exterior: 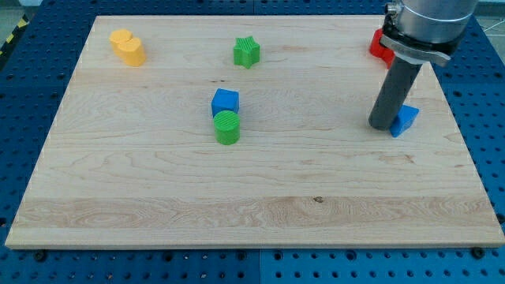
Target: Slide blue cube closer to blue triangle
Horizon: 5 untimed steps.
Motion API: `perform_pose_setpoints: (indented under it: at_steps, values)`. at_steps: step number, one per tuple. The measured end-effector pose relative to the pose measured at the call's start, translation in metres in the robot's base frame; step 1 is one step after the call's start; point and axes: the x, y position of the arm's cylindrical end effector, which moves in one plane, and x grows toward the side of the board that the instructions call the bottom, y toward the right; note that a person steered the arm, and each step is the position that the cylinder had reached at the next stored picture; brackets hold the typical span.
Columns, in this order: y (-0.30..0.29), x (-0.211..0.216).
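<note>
A pale wooden board (260, 197) lies on a blue perforated bench (24, 102) whose dotted surface shows along every edge of the view. There are no bowls, trays or other containers here; every block rests straight on the board's bare wood. The arm carries no fingers at all, only a straight dark rod coming down from the view's top right, and my tip (383, 126) meets the board at the right side, touching or just beside the left face of the blue triangle (405, 120), which the rod partly hides. The blue cube (225, 101) sits near the board's middle, a little left of centre, well apart from the blue triangle and from my tip, with open wood between them. Directly below the blue cube, touching it or just beside it, stands the green cylinder (227, 127). Higher up, towards the view's top and slightly right of the blue cube, is the green star (246, 52), standing alone. In the top left corner of the board lies the yellow block (128, 47), its rounded, lobed shape hard to name. Behind the arm's housing, near the top right edge, a red block (381, 46) peeks out, mostly hidden, so its shape cannot be told.
</note>
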Motion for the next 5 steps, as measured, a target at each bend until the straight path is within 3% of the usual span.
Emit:
perform_pose_setpoints:
  at_steps: [2, 5]
  values:
    - [0.0, -0.001]
    - [-0.137, -0.093]
